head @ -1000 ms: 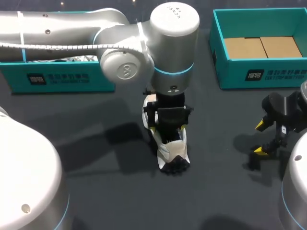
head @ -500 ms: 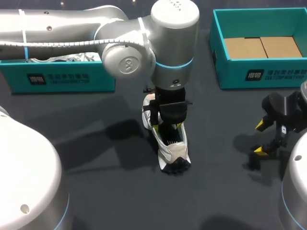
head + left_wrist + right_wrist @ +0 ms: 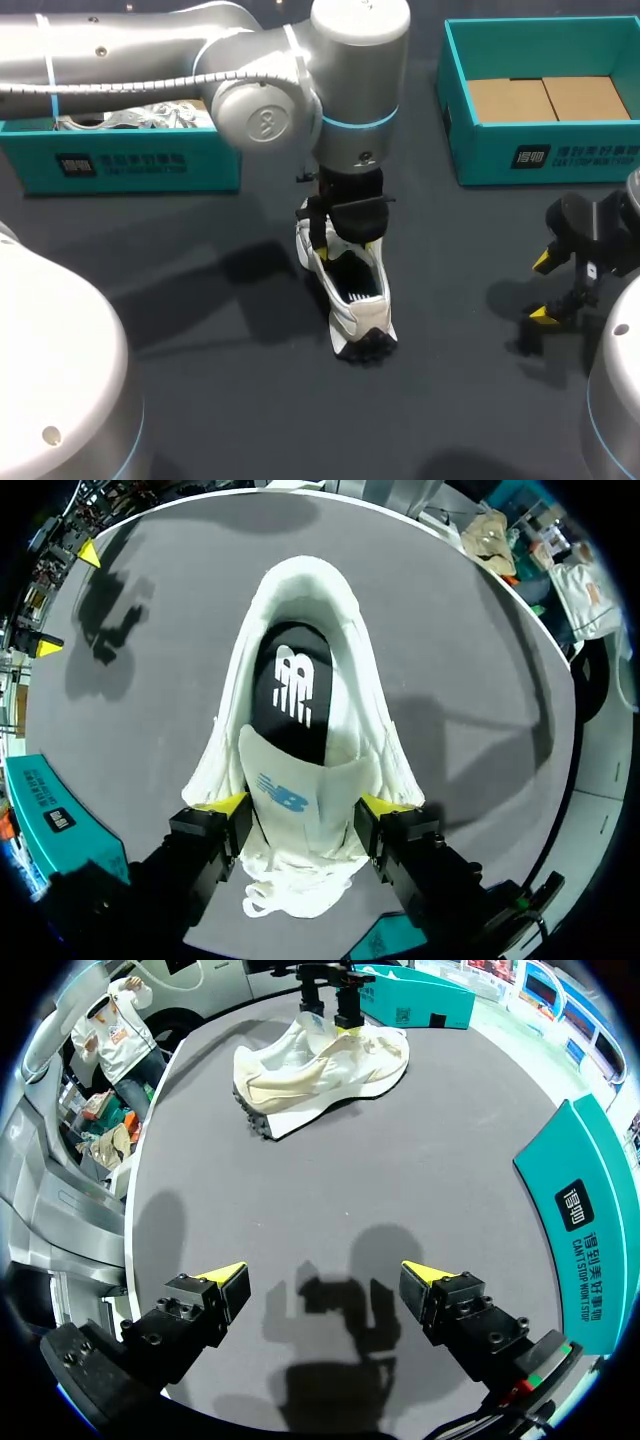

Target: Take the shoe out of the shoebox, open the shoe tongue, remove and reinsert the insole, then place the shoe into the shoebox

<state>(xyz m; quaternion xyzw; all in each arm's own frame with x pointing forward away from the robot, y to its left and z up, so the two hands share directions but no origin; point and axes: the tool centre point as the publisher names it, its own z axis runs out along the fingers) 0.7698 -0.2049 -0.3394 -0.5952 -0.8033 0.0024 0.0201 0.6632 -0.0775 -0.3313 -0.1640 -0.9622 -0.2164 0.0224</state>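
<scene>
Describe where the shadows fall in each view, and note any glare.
Head view: the left arm throws a soft shadow on the table beside the shoe, and its silver shell shows mild glare. Left wrist view: the shoe's shadow lies to one side. Right wrist view: the right gripper casts its own shadow just ahead of it.

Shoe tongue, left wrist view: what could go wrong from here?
1. The left end effector pinches the tongue by its side edges, so the soft fabric may slip free.
2. Nothing steadies the shoe: the right end effector hangs open, well apart from it, so pulling the tongue could drag or tip the shoe.
</scene>
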